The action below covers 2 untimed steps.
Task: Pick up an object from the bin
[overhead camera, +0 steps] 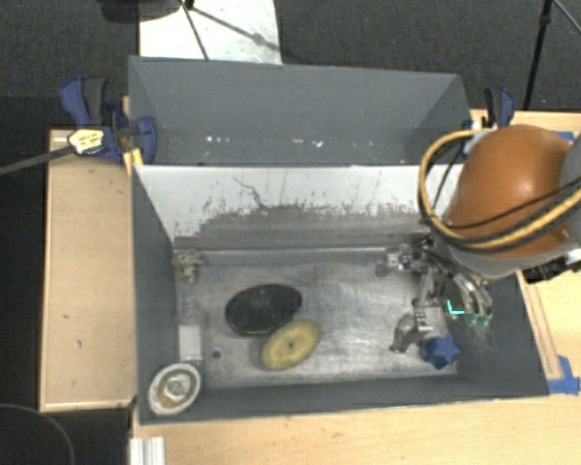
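My gripper (pixel 418 329) hangs low over the right end of the bin floor, under the arm's orange cover. A small blue thing (pixel 442 351) lies right beside its tip, at the bin's front right; I cannot tell whether they touch. A flat black disc (pixel 261 308) lies left of centre. A yellowish disc (pixel 290 345) leans against its front edge. Both lie well to the gripper's left.
A round silver lid-like thing (pixel 175 387) sits in the front left corner, and a small pale block (pixel 190 341) lies just behind it by the left wall. Bare bin floor lies between the discs and the gripper.
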Each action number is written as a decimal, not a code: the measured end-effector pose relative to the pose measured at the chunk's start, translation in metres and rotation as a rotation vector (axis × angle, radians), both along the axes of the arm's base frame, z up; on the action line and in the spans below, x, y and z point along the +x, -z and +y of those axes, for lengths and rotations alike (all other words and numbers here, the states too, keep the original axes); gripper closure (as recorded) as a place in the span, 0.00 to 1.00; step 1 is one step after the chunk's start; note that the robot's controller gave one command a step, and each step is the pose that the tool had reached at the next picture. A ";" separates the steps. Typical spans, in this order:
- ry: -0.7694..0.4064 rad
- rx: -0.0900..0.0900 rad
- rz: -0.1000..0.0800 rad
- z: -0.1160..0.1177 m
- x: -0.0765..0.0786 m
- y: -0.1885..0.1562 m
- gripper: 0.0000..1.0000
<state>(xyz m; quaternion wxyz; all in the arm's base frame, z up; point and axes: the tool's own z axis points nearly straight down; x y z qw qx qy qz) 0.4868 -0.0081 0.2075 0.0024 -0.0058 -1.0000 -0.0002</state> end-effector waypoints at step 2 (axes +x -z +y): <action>0.062 0.007 -0.025 0.148 0.029 0.134 0.00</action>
